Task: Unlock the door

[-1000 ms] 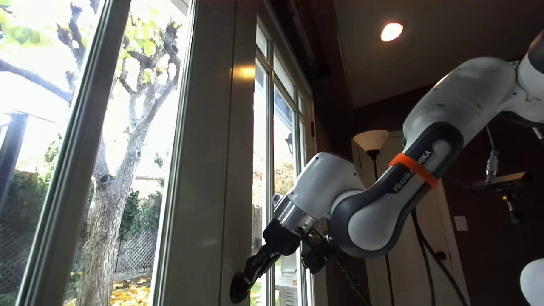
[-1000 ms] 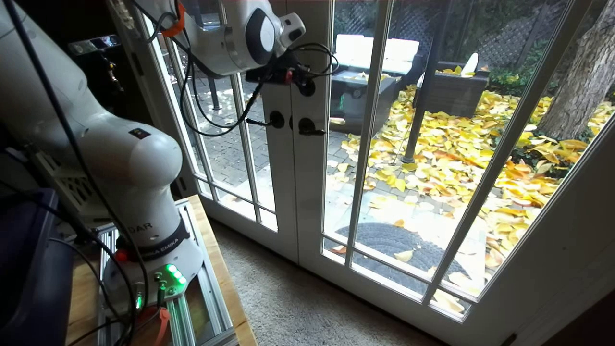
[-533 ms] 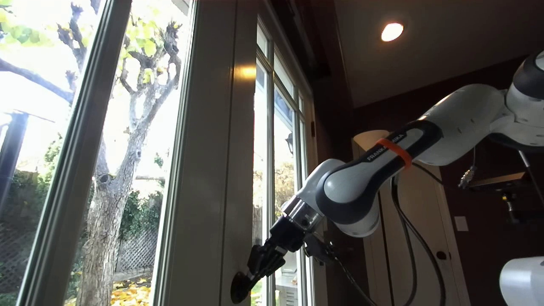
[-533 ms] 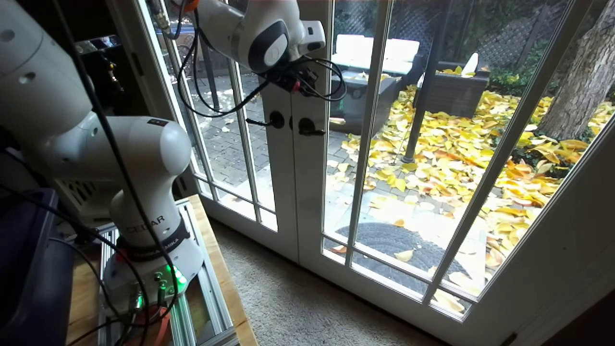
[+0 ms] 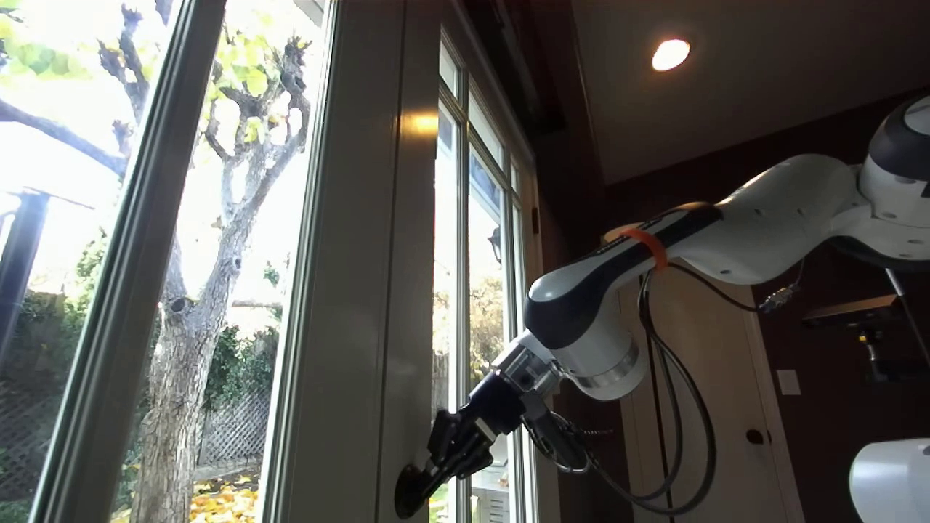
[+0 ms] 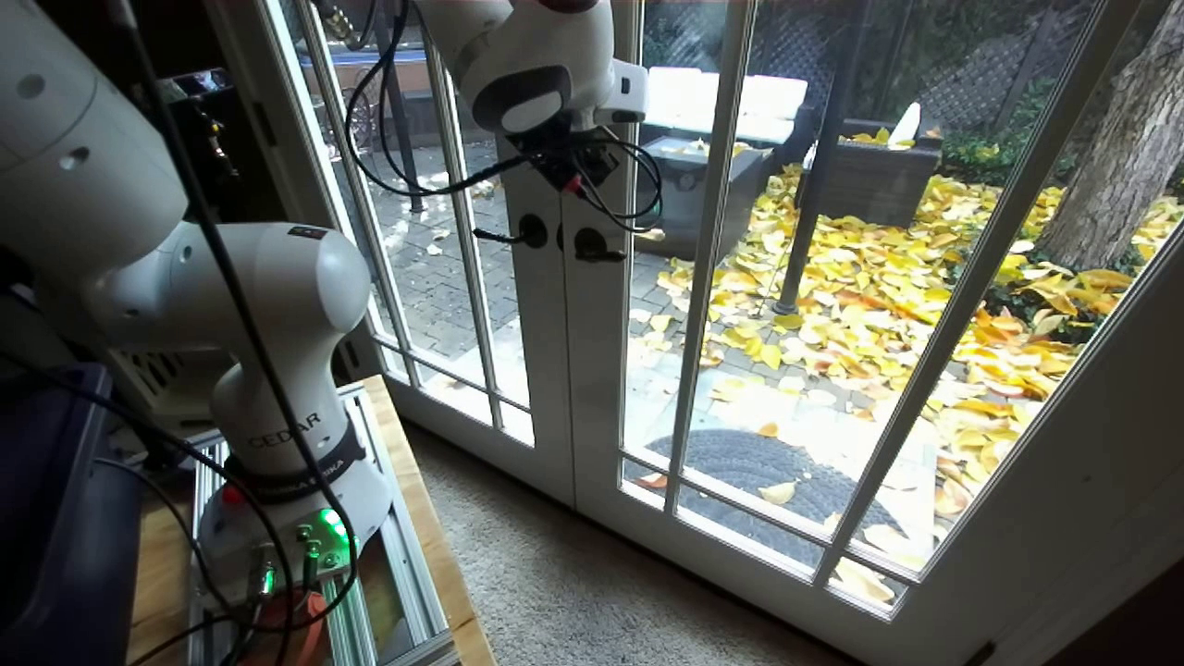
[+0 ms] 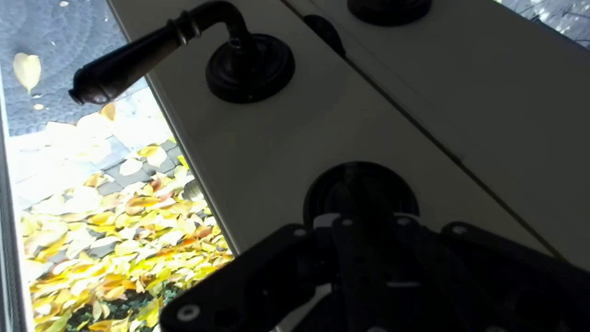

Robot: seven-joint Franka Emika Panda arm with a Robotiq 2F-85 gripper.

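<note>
The door [image 5: 349, 290] is a cream-white framed glass door and looks closed; its upright [image 6: 597, 398] also shows in an exterior view. The lock [image 5: 409, 494] is a dark round disc on that upright, above a lever handle [image 6: 601, 253]. In the wrist view the lock [image 7: 322, 189] lies right ahead of my fingers. My gripper [image 5: 434, 476] reaches down at a slant to the lock, fingertips at its centre. In the wrist view my gripper [image 7: 356, 182] has its fingers close together over the lock's middle, apparently around its turn piece. That piece is dark and mostly hidden.
A second door [image 6: 541, 351] with its own lever [image 6: 499, 236] stands beside this one. In the wrist view the near lever [image 7: 124, 60] sticks out from the door. Loose cables [image 6: 638, 185] loop around my wrist. A wooden table edge [image 6: 435, 546] carries the robot's base.
My wrist and hand have rotated about the gripper's axis while the fingertips stay at the lock. The forearm has swung flatter and the cables have shifted. The doors have not visibly moved.
</note>
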